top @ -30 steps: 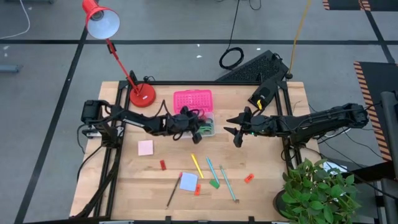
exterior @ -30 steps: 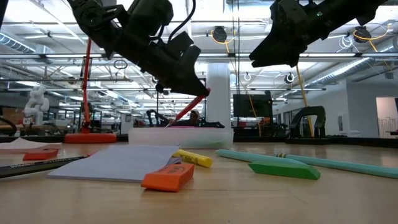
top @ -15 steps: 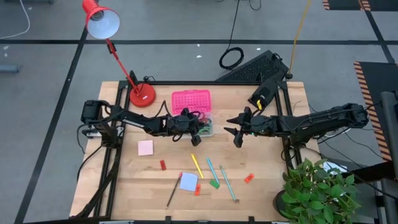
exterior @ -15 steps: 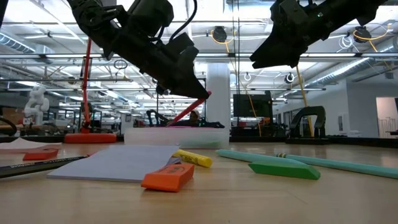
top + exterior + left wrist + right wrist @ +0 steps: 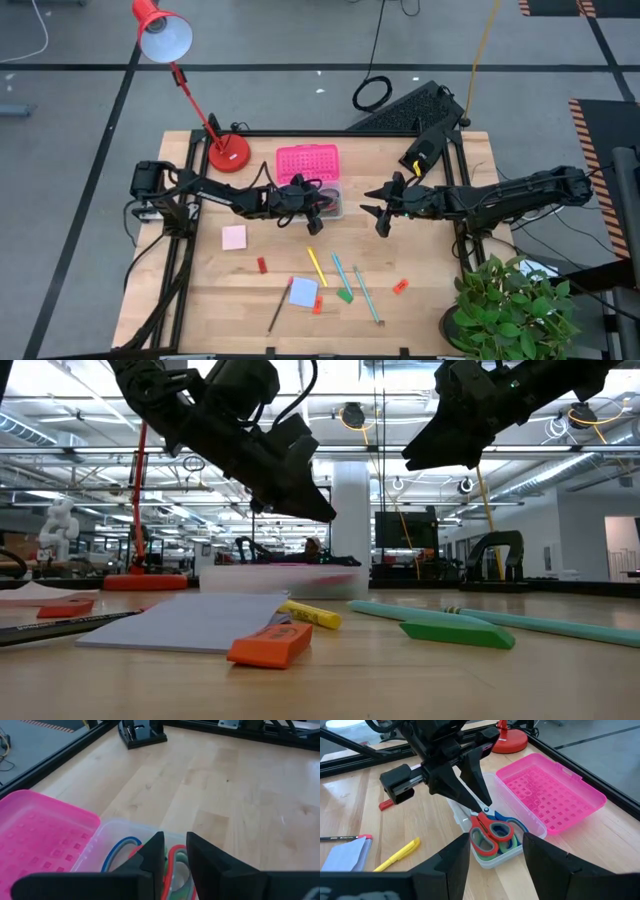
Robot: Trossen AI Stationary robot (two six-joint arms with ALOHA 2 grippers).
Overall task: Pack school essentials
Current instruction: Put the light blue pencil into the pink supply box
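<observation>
Over the clear box, left gripper hangs with fingers slightly parted, gripping nothing; red-handled scissors lie inside atop the blue and green pairs; pink lid lies open; right gripper waits nearby, spread wide, empty

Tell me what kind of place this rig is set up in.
Probably a robotics lab or large open workshop. The low view shows a hall with exposed ceiling pipes and strip lights. The wooden table stands on a grey floor marked with black tape lines, cables trailing across it.
</observation>
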